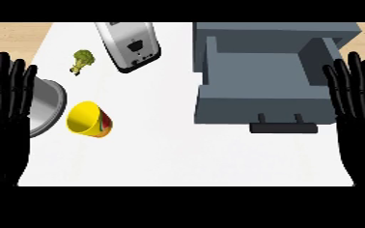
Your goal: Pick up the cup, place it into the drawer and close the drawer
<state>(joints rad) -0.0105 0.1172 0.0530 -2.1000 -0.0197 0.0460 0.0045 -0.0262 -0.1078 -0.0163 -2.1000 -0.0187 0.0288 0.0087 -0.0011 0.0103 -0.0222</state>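
A yellow cup (88, 119) with a red patch on its side stands upright on the white counter at the left, its mouth facing up. The grey drawer (257, 107) stands pulled open at the right, nothing visible inside, with a dark handle (284, 127) on its front. My left hand (14, 106) rests open at the left edge, fingers up, a short way left of the cup. At the right edge my right hand (347, 101) rests open, fingers up, beside the drawer's right wall. Neither hand holds anything.
A silver toaster (130, 45) lies at the back, left of the drawer. A small broccoli piece (82, 60) sits behind the cup. A round metal pan (44, 107) shows between my left hand and the cup.
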